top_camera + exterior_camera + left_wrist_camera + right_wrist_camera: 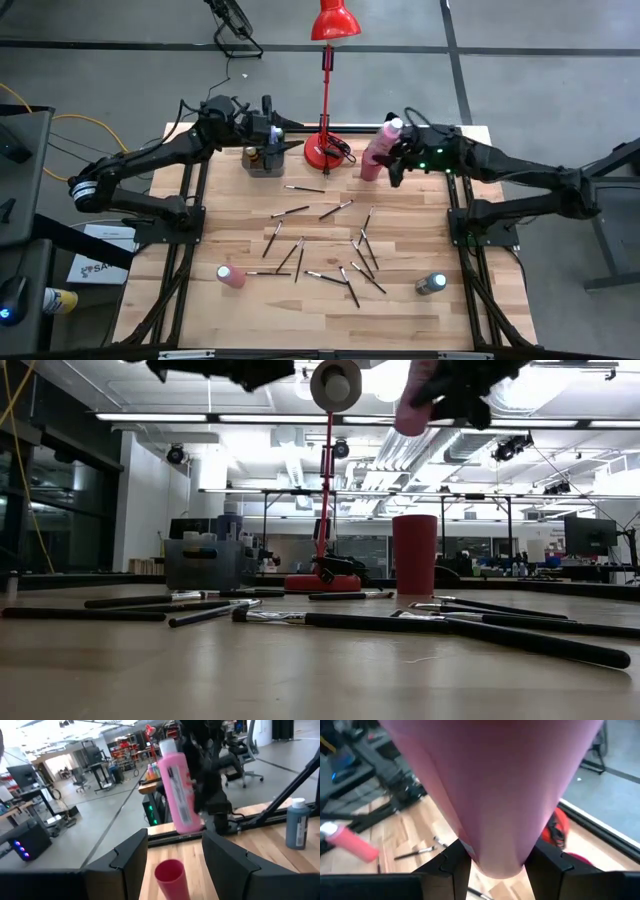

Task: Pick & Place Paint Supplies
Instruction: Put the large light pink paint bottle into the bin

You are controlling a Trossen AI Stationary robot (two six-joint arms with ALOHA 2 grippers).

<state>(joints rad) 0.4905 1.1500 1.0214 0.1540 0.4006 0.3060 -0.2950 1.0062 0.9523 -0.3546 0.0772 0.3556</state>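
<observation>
Pink paint bottle (177, 785) label text is unreadable.

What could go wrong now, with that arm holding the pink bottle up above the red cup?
1. The right gripper holds the pink paint bottle in the air over the dark red cup; if the grip slips, the bottle could fall and tip the cup.
2. The red lamp stands close beside the cup, so a sideways swing might knock it.
3. The left gripper hovers open over the grey bin nearby; the arms could crowd each other.

A white-capped pink paint bottle (381, 150) is hanging near the table's far edge; thin dark-handled paintbrushes (330, 250) are lying scattered mid-table.
</observation>
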